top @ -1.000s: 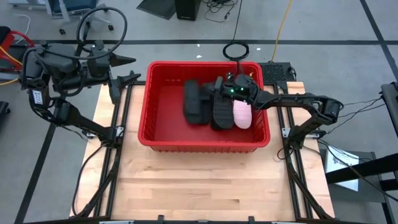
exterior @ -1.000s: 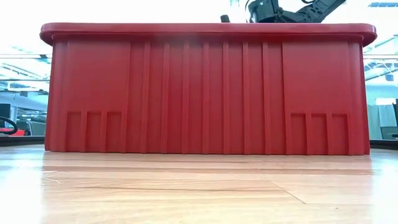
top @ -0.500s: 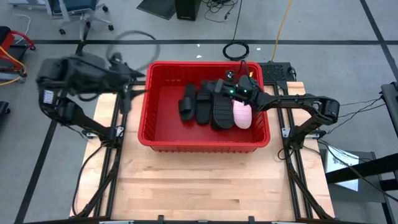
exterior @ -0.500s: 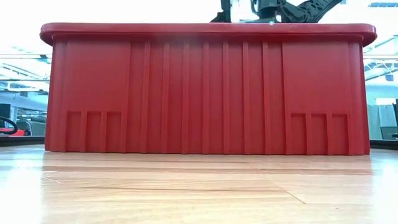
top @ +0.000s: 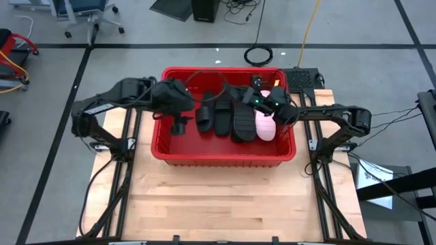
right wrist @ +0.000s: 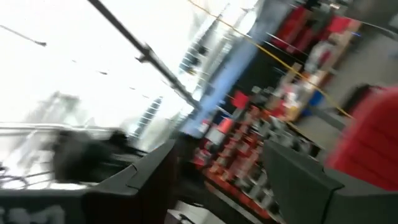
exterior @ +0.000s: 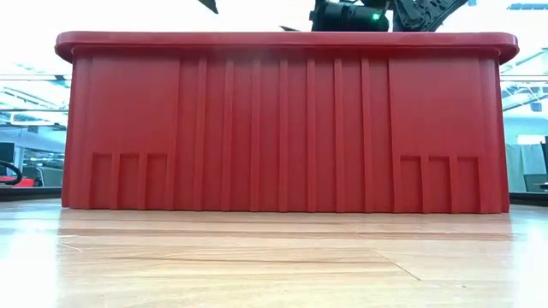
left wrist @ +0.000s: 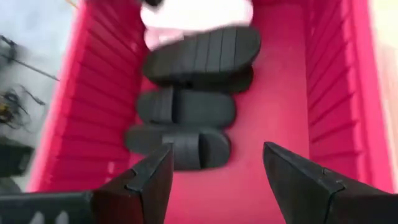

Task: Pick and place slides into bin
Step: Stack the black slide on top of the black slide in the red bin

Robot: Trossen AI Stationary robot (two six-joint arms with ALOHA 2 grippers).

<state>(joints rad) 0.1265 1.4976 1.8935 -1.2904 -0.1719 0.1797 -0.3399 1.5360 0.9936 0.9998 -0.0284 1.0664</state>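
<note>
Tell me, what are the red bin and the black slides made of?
The red bin looks like hard molded plastic: smooth, slightly shiny, with stiffening ribs down its walls. The black slides look like matte foam or rubber, with grooved soles and no shine; which of the two I can't tell.

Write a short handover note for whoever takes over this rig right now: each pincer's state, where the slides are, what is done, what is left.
Left pincer: open, empty, over the red bin's left half.
Right pincer: open, empty, over the bin's middle, pointing out at the room.
Slides: three black slides and one pale pink slide visible in the bin.
Done: those are binned.
Left: no slides visible on the table; confirm the count.
</note>
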